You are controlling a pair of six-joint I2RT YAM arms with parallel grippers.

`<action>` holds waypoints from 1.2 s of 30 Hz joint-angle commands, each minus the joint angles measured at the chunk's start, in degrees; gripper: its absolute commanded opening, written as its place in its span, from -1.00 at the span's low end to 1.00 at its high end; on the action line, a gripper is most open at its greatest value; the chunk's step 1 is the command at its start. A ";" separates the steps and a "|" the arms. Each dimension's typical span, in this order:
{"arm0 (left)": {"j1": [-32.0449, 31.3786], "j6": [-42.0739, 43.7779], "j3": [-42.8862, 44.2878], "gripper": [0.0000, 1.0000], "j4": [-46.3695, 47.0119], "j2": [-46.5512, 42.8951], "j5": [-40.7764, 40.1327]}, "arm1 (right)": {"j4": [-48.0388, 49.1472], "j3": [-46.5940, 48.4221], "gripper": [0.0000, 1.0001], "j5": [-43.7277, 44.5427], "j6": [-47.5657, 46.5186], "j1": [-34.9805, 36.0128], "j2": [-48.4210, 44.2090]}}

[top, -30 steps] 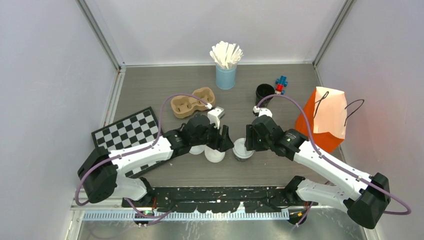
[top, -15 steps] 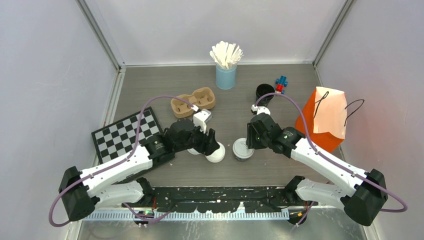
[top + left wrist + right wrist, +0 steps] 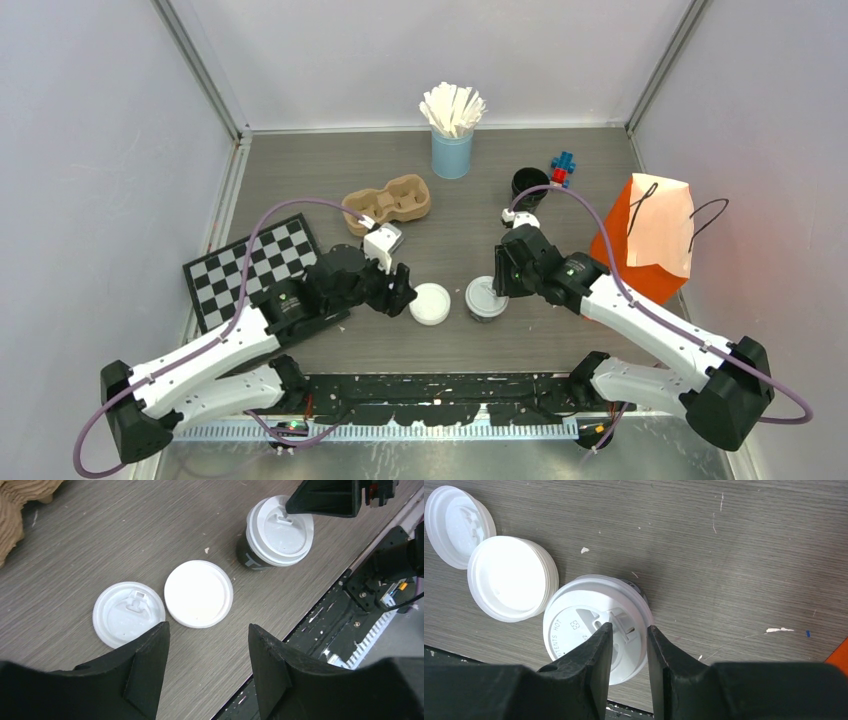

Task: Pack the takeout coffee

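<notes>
Over the last second the left gripper has drawn back from the middle of the table toward its near left corner, uncovering a round white lid. Its jaws stand spread wide and hold nothing. Meanwhile the right gripper has narrowed its jaws over the takeout coffee cup, which stands upright near the middle of the near edge, just beside that lid. The jaws now straddle the raised sip tab, but whether they pinch it or merely press on it cannot be told. The cap is probably being seated, which would leave the cup nearly ready for the moulded pulp carrier. The cup is black paper with white print, capped in thin glossy plastic. A second, embossed sip lid lies flat on the matte, wood-grained table.
</notes>
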 commanded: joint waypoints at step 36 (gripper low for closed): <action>0.19 4.74 0.53 0.23 -7.33 -5.50 -5.77 | 8.38 4.74 -0.61 -0.01 -3.75 -25.48 8.37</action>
